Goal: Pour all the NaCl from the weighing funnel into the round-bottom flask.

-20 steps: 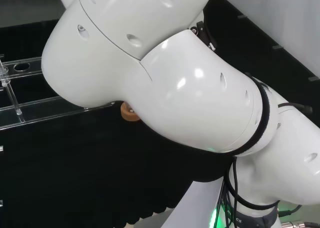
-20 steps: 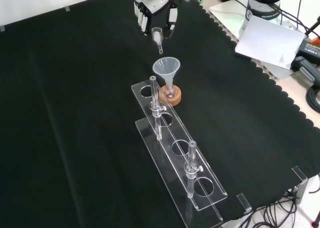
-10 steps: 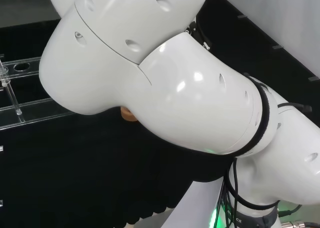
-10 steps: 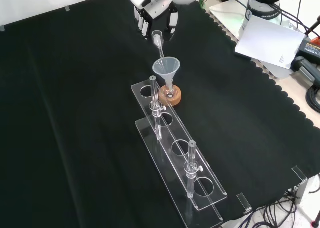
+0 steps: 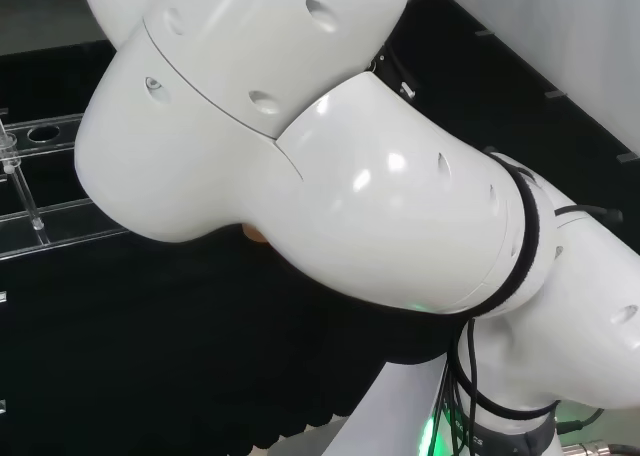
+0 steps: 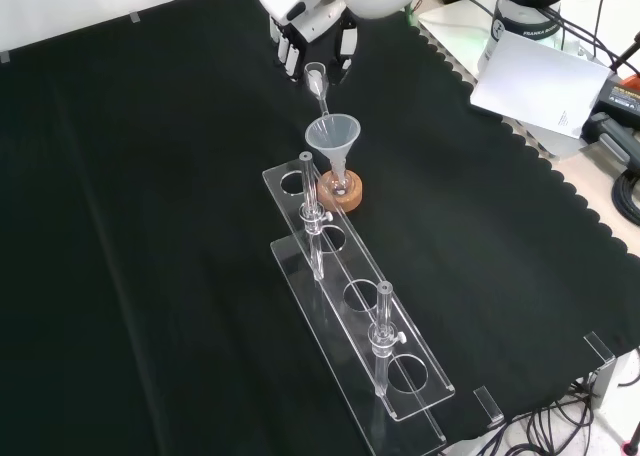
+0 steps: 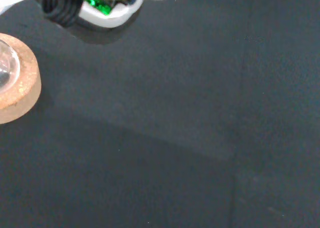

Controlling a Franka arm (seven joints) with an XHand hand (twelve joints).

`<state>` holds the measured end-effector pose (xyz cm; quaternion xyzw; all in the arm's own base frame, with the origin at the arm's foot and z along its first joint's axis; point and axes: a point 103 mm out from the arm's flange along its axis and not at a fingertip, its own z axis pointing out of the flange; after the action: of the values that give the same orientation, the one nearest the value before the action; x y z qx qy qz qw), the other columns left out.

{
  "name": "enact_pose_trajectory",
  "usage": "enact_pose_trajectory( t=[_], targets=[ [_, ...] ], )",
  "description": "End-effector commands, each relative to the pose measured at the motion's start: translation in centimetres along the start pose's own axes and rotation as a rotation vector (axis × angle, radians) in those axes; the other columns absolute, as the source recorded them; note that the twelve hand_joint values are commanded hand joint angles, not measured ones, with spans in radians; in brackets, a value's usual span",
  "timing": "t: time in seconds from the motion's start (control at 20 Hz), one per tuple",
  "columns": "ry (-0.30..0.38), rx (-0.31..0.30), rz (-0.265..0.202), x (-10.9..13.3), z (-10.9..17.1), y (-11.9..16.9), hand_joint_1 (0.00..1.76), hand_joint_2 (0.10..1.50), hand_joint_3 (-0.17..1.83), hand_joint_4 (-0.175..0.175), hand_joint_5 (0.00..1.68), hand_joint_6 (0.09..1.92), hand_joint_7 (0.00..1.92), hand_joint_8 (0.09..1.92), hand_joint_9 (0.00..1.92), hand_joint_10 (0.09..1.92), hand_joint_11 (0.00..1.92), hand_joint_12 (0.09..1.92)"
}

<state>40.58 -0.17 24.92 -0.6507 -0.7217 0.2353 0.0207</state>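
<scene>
A clear acrylic rack point(image 6: 352, 328) is laid across the black cloth point(image 6: 140, 256) at the centre of the front view, running from 11 o'clock to 5 o'clock. Two glass tubes point(image 6: 310, 221) are stood upright in it. White paper point(image 6: 540, 81) is seen at 2 o'clock.

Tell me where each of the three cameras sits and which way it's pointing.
Head view: behind and above the arm's base, looking over the white arm links toward the clear rack.
Front view: in front of the arm, looking down on the black cloth; the hand enters from the top, holding the weighing funnel above the funnel in the flask.
Wrist view: at the wrist, looking down at the cloth.
Shared: the cork ring appears in wrist and front views.
</scene>
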Motion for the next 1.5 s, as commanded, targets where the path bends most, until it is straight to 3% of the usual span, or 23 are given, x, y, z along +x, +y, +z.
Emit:
enact_pose_trajectory(
  t=[0.05, 1.5],
  targets=[
    [-0.036, 0.005, 0.001, 0.3, -0.2, 0.0, 1.11, 0.72, 0.55, 0.175, 1.26, 0.64, 1.09, 0.51, 1.44, 0.09, 1.21, 0.78],
    [-0.196, 0.002, 0.005, 1.2, -1.8, -0.2, 1.11, 0.72, 0.54, 0.175, 1.27, 0.64, 1.09, 0.51, 1.44, 0.09, 1.22, 0.77]
  ],
)
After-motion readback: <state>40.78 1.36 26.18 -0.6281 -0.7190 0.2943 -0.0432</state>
